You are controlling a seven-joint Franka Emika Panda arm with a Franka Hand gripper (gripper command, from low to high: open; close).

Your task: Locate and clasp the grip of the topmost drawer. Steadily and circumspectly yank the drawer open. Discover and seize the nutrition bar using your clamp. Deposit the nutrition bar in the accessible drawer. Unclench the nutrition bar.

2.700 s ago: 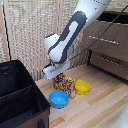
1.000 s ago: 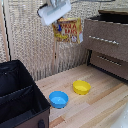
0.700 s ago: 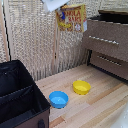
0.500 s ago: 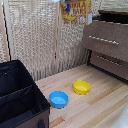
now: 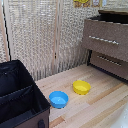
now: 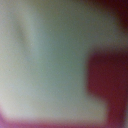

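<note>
— Wooden tabletop (image 5: 100, 102), pale planks, with a slatted screen (image 5: 45, 35) behind it. Want the layout, left to right?

— Go ahead.

— Nearest me on the exterior view's left is a black bin (image 5: 20, 97), open at the top. Right of it a blue bowl (image 5: 58, 99), then a yellow bowl (image 5: 81, 87) slightly farther back, the two near each other but apart. On the far right is the dark cabinet; its top drawer (image 5: 105, 37) stands out from the body, so I judge it open and ready to take something. The lower drawer (image 5: 111, 64) sits flush.

— And the snack bar?

— Only a sliver shows, a yellow-orange edge (image 5: 82, 2) at the very top of the exterior view, just left of the cabinet. I read that as the bar (image 6: 105, 75) held high so it clears the drawer front on the way over.

— Is the gripper closed on it?

— Yes, it's holding the bar up in the air. The gripper itself is out of the exterior view, and the wrist view is a blur of pale cream and dark red, likely the wrapper pressed close to the lens. No fingers visible.

— Next step?

— My guess: carry right, above the open drawer, then lower and let go.
</note>
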